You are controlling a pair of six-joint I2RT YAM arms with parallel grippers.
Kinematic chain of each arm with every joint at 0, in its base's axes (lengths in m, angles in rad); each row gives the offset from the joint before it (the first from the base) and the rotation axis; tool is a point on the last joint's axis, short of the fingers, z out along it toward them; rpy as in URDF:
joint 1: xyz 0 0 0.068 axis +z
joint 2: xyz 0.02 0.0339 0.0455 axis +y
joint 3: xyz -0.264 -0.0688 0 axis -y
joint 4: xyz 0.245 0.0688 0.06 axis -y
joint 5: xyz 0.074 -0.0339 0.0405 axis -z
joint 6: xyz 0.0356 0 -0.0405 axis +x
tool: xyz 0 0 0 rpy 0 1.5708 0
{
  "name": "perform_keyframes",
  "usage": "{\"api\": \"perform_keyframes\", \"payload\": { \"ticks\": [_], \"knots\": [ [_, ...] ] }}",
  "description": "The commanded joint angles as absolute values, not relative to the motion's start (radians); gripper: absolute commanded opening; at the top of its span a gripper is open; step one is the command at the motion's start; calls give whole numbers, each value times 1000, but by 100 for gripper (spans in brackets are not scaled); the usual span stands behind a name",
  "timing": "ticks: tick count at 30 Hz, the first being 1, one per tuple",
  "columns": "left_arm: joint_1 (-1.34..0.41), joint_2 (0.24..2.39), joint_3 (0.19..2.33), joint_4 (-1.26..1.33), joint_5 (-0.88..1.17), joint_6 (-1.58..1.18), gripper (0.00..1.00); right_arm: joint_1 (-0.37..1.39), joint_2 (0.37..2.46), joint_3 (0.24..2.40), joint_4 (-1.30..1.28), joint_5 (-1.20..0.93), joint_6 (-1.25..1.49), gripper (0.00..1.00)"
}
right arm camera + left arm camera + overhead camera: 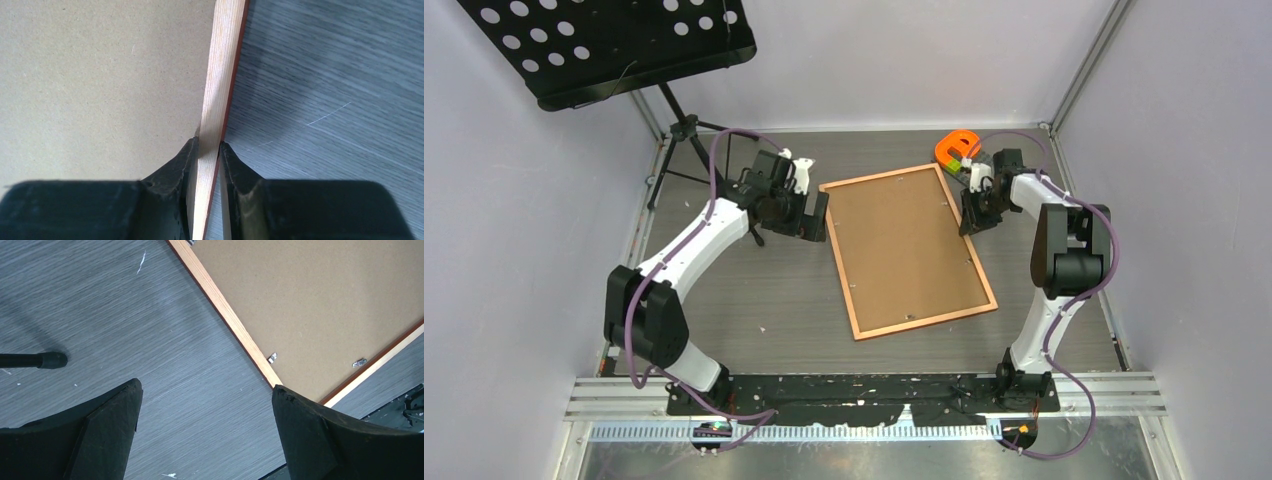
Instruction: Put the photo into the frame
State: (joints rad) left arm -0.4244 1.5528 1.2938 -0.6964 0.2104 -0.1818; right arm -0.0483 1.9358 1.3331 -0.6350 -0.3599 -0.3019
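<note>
Through the left wrist camera I see my left gripper (206,387) spread wide. Its two black fingers (112,432) sit at the bottom corners, and only the grey wood-grain table (125,315) shows between them. The frame (225,315) lies at upper right, its pale wooden border running diagonally down to a corner hidden behind the finger on the view's right. Brown backing board (320,300) fills it, with two small metal tabs (272,358) near that corner. A black rubber-tipped stand leg (50,360) pokes in from the left edge.

Bare-wood frame (222,75), matt brown backing board (904,245), grey wood-grain table (754,300).
</note>
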Motion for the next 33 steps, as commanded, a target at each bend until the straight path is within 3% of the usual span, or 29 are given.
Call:
{"api": "perform_keyframes", "payload": {
  "ticks": [1, 7, 12, 27, 33],
  "knots": [
    [-423, 1554, 1338, -701, 232, -165, 100, -52, 1943, 1356, -658, -350, -387, 13],
    [-423, 1571, 1340, -703, 233, -163, 100, -51, 1962, 1384, -646, -343, -385, 48],
    [-422, 1571, 1337, -703, 227, -159, 100, -48, 1985, 1424, -648, -334, -375, 51],
    [-417, 1578, 1335, -702, 233, -160, 100, -33, 2027, 1522, -685, -356, -370, 30],
    [-412, 1578, 1333, -703, 233, -156, 100, -25, 2038, 1537, -701, -361, -406, 15]
  ]
}}
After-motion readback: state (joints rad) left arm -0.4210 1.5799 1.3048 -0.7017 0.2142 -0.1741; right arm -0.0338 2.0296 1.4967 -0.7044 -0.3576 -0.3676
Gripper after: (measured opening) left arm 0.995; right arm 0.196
